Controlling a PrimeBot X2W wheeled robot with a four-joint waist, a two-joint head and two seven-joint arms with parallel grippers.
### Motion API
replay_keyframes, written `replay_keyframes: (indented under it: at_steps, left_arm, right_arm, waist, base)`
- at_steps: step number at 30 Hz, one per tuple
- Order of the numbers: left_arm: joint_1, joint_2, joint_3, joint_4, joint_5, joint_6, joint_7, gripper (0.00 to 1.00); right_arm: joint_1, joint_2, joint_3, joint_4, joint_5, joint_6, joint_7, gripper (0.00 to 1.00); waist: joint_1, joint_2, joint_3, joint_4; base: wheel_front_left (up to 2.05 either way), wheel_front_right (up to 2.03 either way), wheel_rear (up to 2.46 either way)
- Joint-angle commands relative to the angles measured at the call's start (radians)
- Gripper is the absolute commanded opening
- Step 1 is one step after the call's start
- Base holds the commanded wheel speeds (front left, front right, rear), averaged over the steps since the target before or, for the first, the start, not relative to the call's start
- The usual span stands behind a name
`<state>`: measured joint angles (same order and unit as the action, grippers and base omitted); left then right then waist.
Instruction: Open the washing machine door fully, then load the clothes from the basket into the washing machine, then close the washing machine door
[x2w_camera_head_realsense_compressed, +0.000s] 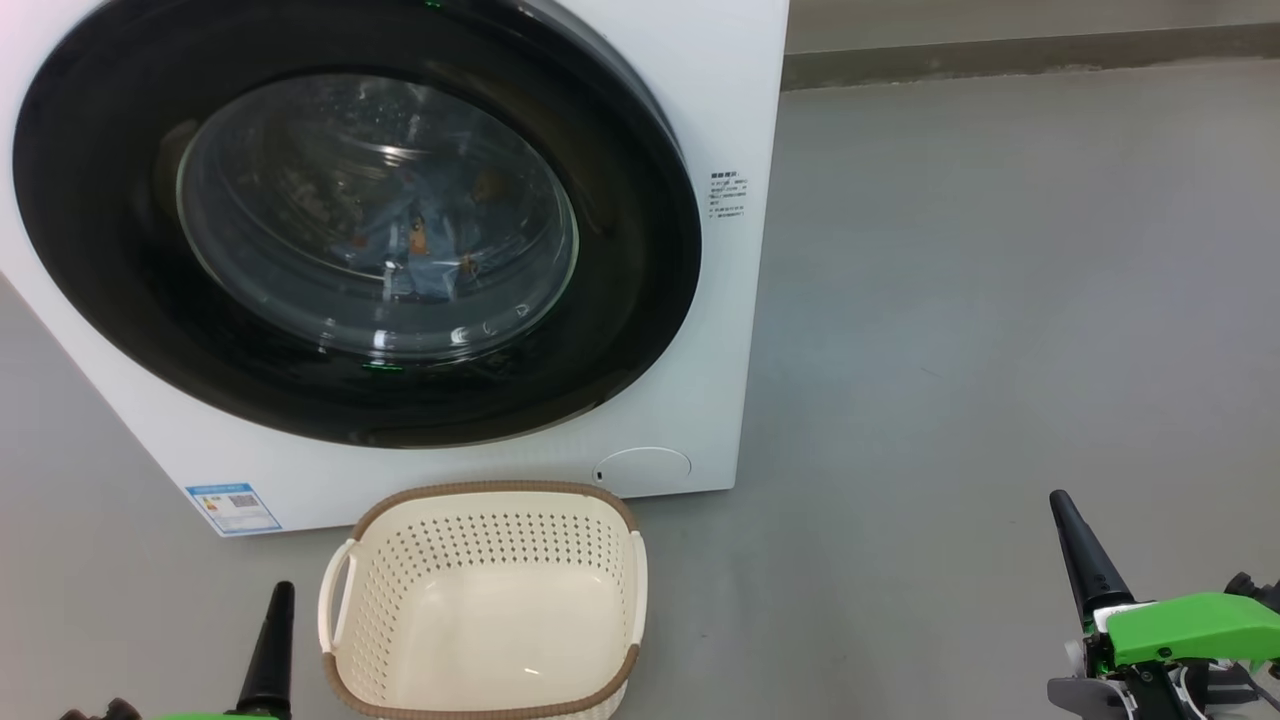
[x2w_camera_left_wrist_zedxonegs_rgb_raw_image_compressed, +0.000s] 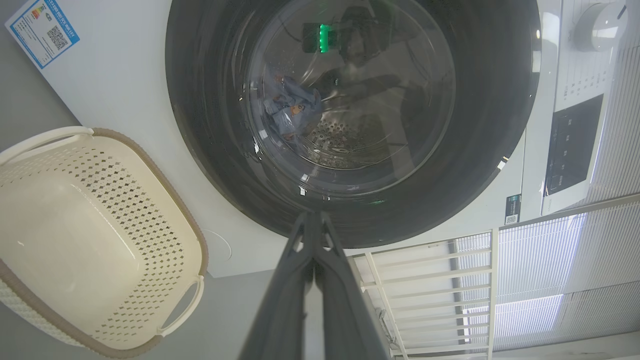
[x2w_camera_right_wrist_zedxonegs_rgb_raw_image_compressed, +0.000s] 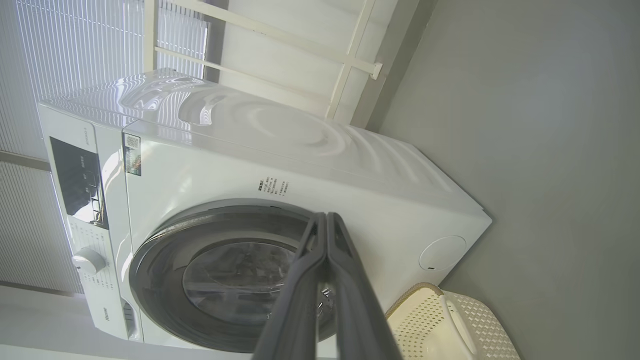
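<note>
Black washing machine door (x2w_camera_head_realsense_compressed: 350, 200) seems latched, clothes (x2w_camera_head_realsense_compressed: 418, 238) inside. Left gripper (x2w_camera_head_realsense_compressed: 282, 600) and right gripper (x2w_camera_head_realsense_compressed: 1065, 515) closed, empty: just verify the latch.

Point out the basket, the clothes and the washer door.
basket (x2w_camera_head_realsense_compressed: 490, 545), head view, perforated back wall.
clothes (x2w_camera_head_realsense_compressed: 420, 245), head view, blue fabric behind the glass.
door (x2w_camera_head_realsense_compressed: 640, 250), head view, black ring right of the glass.
</note>
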<state>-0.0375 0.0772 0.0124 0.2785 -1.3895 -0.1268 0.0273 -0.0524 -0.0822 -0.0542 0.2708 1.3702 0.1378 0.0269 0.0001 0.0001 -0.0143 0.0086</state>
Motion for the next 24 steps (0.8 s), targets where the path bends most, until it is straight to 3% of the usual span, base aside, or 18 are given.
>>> replay_keyframes:
  at_steps: [1, 24]
  left_arm:
    - [-0.046, 0.007, 0.035, -0.028, -0.023, -0.003, 0.009, 0.00]
    - [-0.068, -0.022, 0.094, -0.032, -0.199, -0.004, 0.077, 0.00]
  right_arm:
    - [-0.045, -0.005, 0.004, -0.025, 0.023, -0.005, 0.012, 0.00]
    - [-0.055, 0.028, -0.053, -0.026, 0.216, -0.007, 0.079, 0.00]
  waist:
    - [0.0000, -0.0001, 0.001, -0.001]
    - [0.0000, -0.0001, 0.015, -0.008]
  base:
    - [0.00, 0.00, 0.00]
    - [0.00, 0.00, 0.00]
